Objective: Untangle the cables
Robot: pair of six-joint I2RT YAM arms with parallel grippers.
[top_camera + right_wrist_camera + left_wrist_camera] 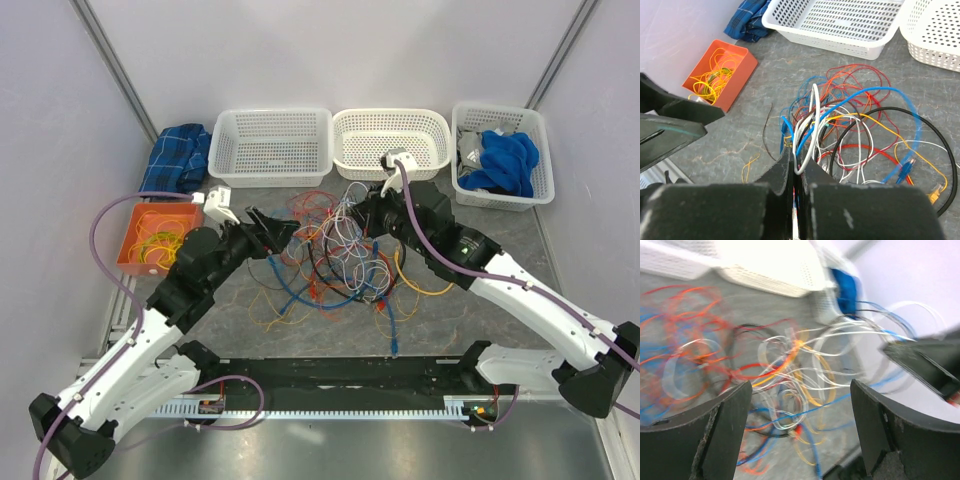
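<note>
Right claw [794,165] is clenched on a few strands at the near edge of the cables [850,115]: a white wire and a blue one rise from between its closed fingers and loop back into the heap just ahead of it. Left claw [800,387] is released, its 2 fingers spread wide with nothing between them, and it hovers facing the same heap from the opposite side. Its own view is blurred, so how close it is to the strands cannot be told. From above, the 2 claws sit on either side of the pile, with the jumble between and just in front of them. Beyond the right claw's grip the red, orange, blue, white and grey wires cross over and under one another in many loops. The black loop [890,108] lies to the right of it with yellow and blue strands threaded across it. Off to that claw's left, well apart from the heap, an orange bin [737,87] holds a bundle of yellow wires [712,75], which may be a part already sorted out. A single short yellow strand [750,167] lies loose on the table near the claw's left. 3 white baskets [272,145] stand past the pile. As a judgement, the task is at an early stage: nearly all the cables are knotted into 1 mass, no strand from it lies cleanly apart, and almost all the separating is left to do.
</note>
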